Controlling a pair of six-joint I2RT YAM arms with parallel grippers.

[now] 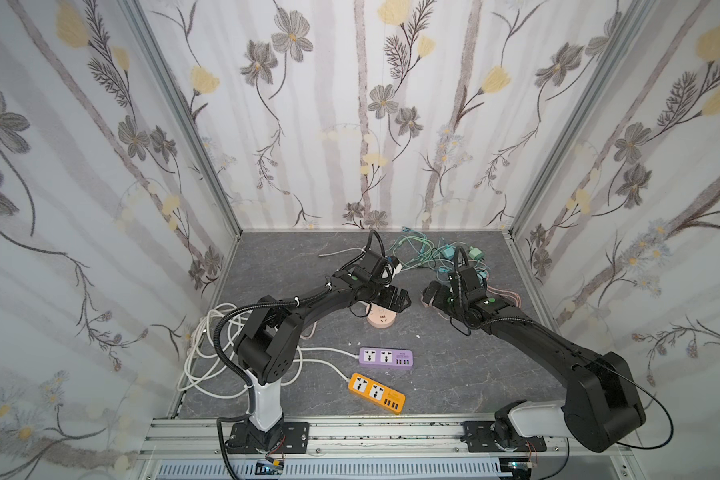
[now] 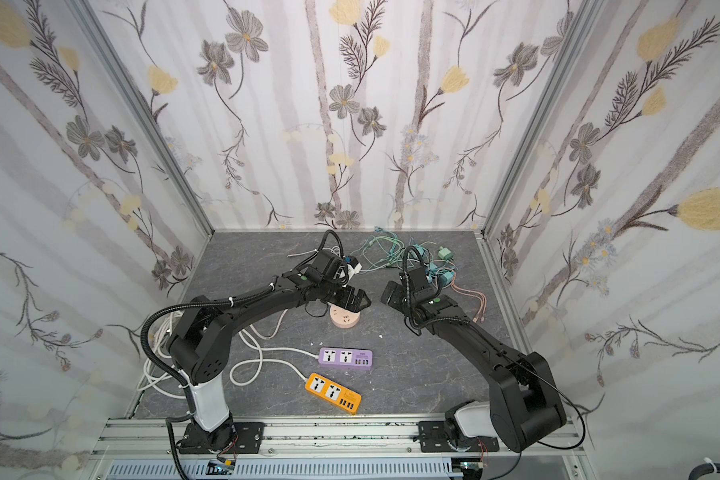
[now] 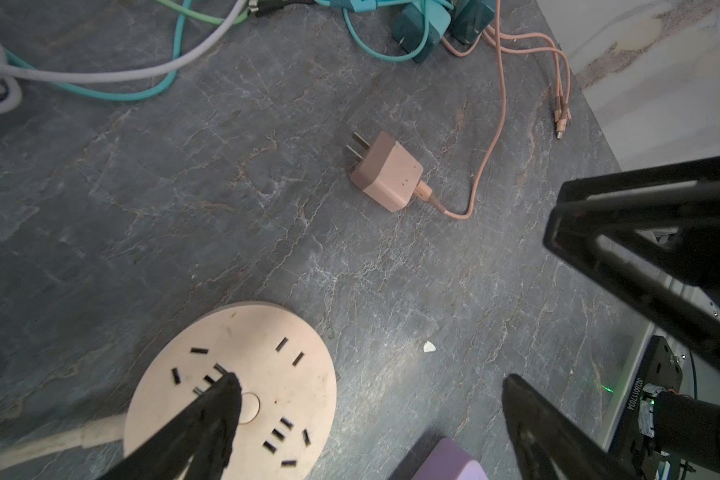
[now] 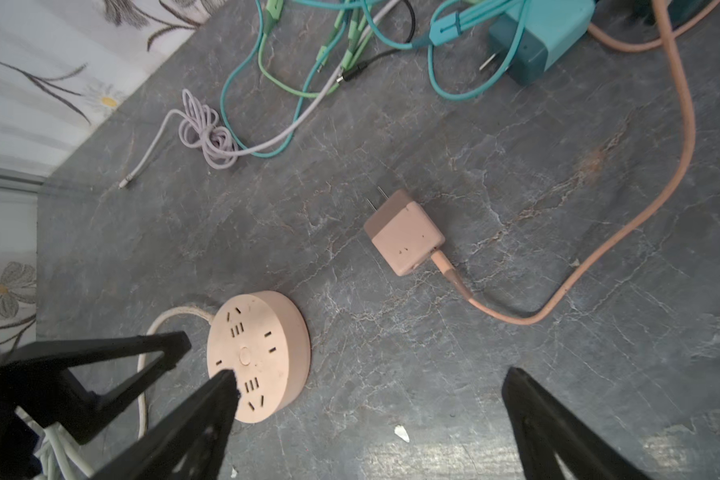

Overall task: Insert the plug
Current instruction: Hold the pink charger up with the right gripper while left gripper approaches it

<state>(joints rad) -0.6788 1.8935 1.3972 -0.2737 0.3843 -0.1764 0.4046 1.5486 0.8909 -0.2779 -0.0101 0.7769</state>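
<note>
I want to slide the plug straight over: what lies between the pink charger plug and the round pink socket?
Nothing: both wrist views show only bare grey tabletop between the pink charger plug and the round pink socket.

On the counter [image 1: 454,374], a round socket [image 1: 381,321] is set near the middle, and the plug [image 4: 404,232] is laid on its side to the right of it, apart from it. A cable tangle [image 1: 425,249] is spread behind both. In front of the socket a farther power strip [image 1: 386,357] is placed, with a nearer power strip [image 1: 376,392] before it. At the left, coiled cords [image 1: 208,353] are heaped.
</note>
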